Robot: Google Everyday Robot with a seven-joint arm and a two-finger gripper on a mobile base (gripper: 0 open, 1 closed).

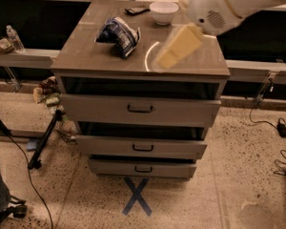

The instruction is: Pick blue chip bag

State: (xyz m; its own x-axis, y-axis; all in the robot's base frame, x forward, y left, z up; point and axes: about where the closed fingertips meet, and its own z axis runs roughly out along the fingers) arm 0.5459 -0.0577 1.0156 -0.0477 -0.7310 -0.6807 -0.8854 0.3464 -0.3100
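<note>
Lying crumpled on the left half of the drawer cabinet's [86, 54] top, the blue chip bag [118, 35] runs its long axis diagonally, from the cabinet's rear left toward its front edge, one corner pointing forward. A white bowl [163, 11] sits at the cabinet's rear edge, a dark flat object [137, 10] just beside it. The gripper [178, 46] hangs over the cabinet's right front part, apart from the bag; whether it is released or clenched cannot be told.

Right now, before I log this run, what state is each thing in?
Bag: lying crumpled on the cabinet, not held.
Bowl: upright, at the back edge.
Top drawer: slightly open.
Middle drawer: slightly open.
Bottom drawer: slightly open.
Gripper: over the cabinet, right of the bag, not touching it.
</note>
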